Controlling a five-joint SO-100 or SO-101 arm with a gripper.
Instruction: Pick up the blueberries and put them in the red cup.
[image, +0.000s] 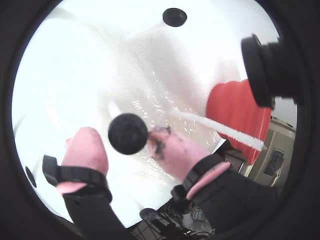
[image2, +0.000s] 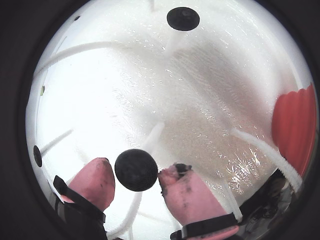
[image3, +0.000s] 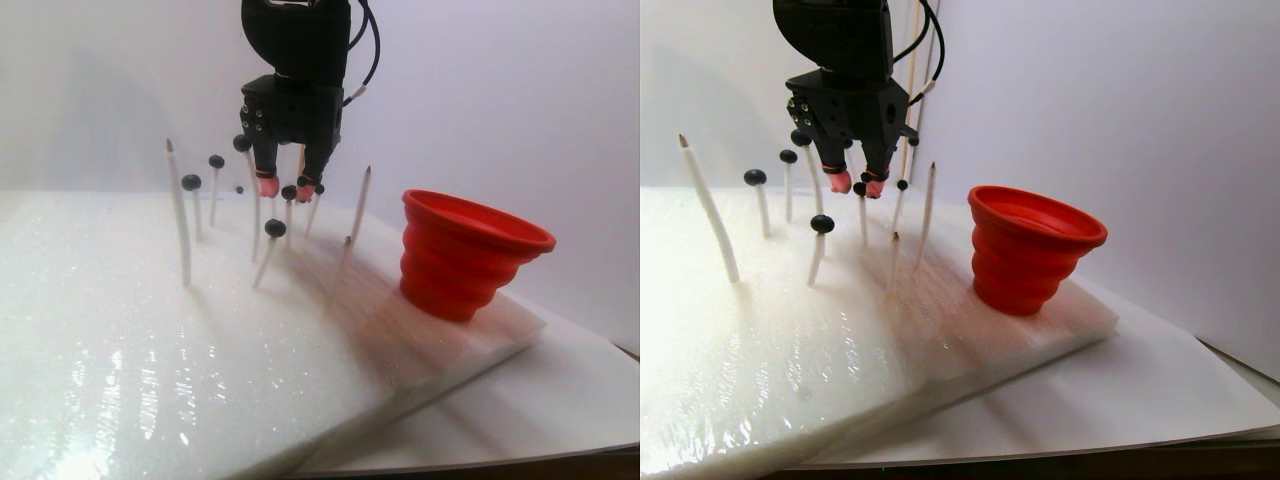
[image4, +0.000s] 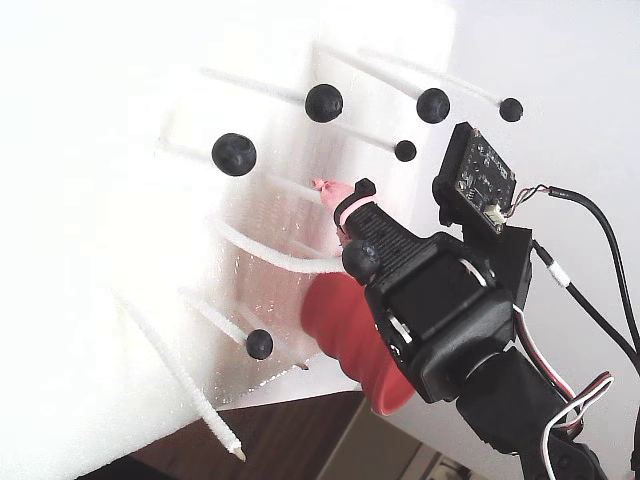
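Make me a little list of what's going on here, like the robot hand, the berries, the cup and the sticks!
gripper: pink-tipped fingers open, one on each side of a berry
berry between fingers: round, dark, touching the right tip in both wrist views
other blueberries: perched on top of thin white sticks
white sticks: stuck in the white foam board; some tips bare
red cup: upright on the foam board, right of the sticks in the stereo pair view

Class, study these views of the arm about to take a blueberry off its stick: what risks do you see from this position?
1. The gripper brackets a blueberry, but the left pad shows a gap. An uneven close might push it off its white stick.
2. Nearby sticks stand close; the arm may knock them while lifting.
3. The red cup sits off to the side, so the berry could drop on the way there.
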